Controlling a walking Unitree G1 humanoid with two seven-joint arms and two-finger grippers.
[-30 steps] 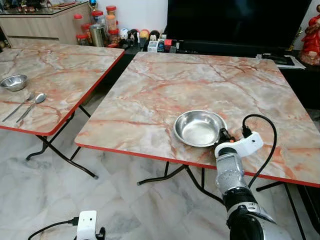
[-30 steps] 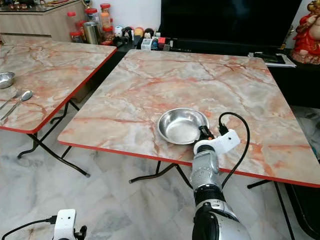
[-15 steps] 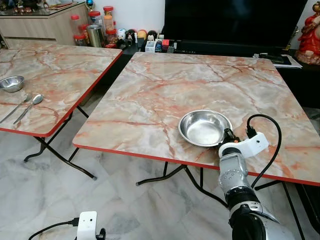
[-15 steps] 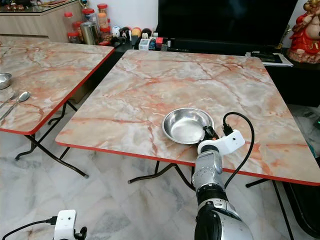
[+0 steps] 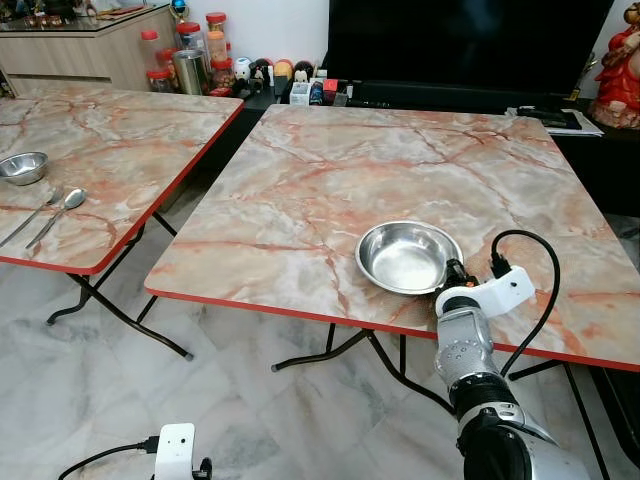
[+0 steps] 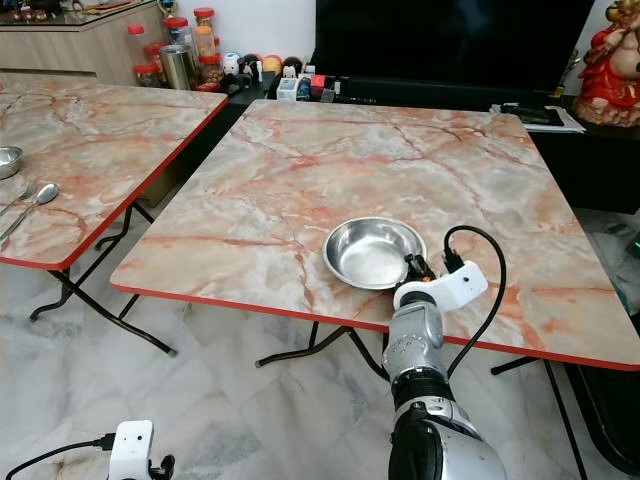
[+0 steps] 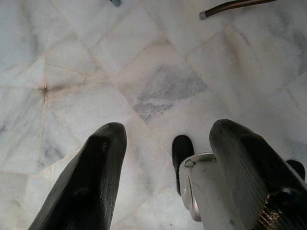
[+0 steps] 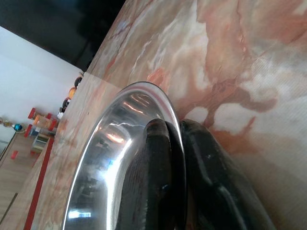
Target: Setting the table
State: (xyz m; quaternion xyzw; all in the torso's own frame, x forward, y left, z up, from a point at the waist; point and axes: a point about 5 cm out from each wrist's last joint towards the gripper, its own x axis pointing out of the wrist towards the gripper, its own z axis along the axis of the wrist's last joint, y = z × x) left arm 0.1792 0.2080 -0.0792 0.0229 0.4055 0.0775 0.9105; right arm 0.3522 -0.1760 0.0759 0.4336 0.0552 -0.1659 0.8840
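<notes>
- While my left gripper (image 7: pixel 163 158) hangs spread over the floor, in front of the marble table (image 5: pixel 330 170), no writing reads anywhere.
- My right gripper (image 8: pixel 175 167) pinches the steel bowl (image 5: pixel 408 257) by its rim, near the table's front edge; being round, the bowl has no long axis.
- My right fingertips show at the bowl's rim.

A large black television (image 5: pixel 470 45) is standing behind the marble tables, with red-lidded jars (image 5: pixel 185 55) and small figurines (image 5: pixel 285 72) lining up beside it. A red statue (image 5: pixel 618 68) is sitting at far right. Pale marble floor tiles (image 7: pixel 153 86) are spreading below.
</notes>
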